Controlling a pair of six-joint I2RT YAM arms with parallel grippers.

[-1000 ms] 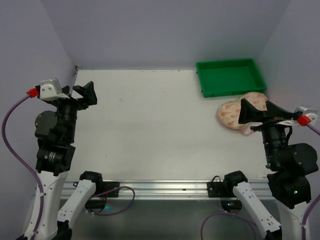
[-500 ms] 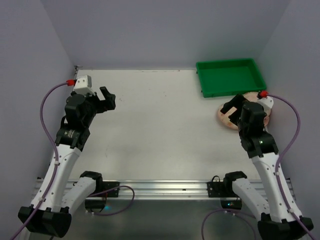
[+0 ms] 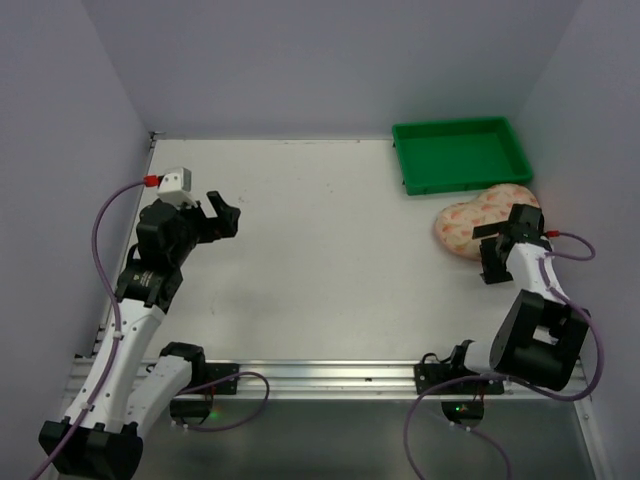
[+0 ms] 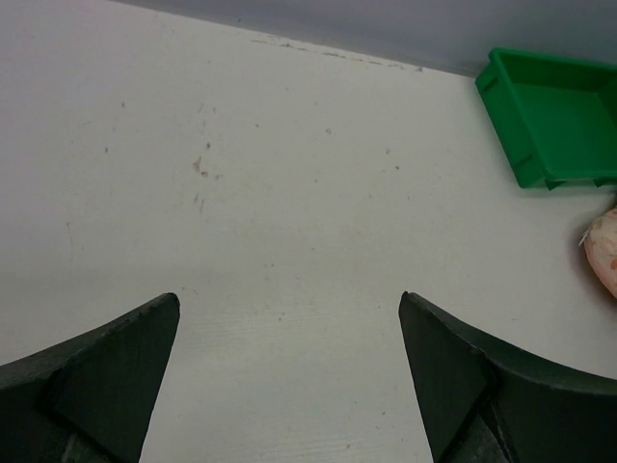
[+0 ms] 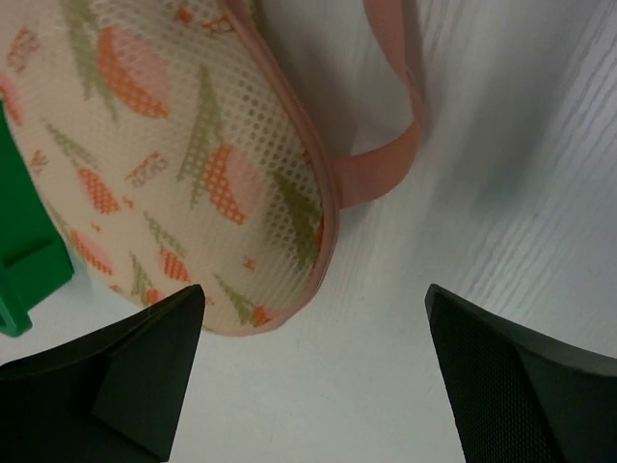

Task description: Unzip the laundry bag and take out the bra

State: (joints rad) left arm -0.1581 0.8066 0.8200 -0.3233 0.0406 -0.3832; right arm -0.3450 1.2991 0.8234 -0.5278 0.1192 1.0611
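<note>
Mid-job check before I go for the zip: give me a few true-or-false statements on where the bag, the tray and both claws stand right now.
1. The laundry bag lies inside the green tray. False: it lies on the table, next to the tray.
2. The left claw and the right claw are both open and empty. True.
3. The right claw is close to the laundry bag. True.
4. The left claw hovers over the laundry bag. False: it is over bare table on the left side, well away from the bag.
5. A bra lies out on the table. False: none shows outside the bag.
</note>
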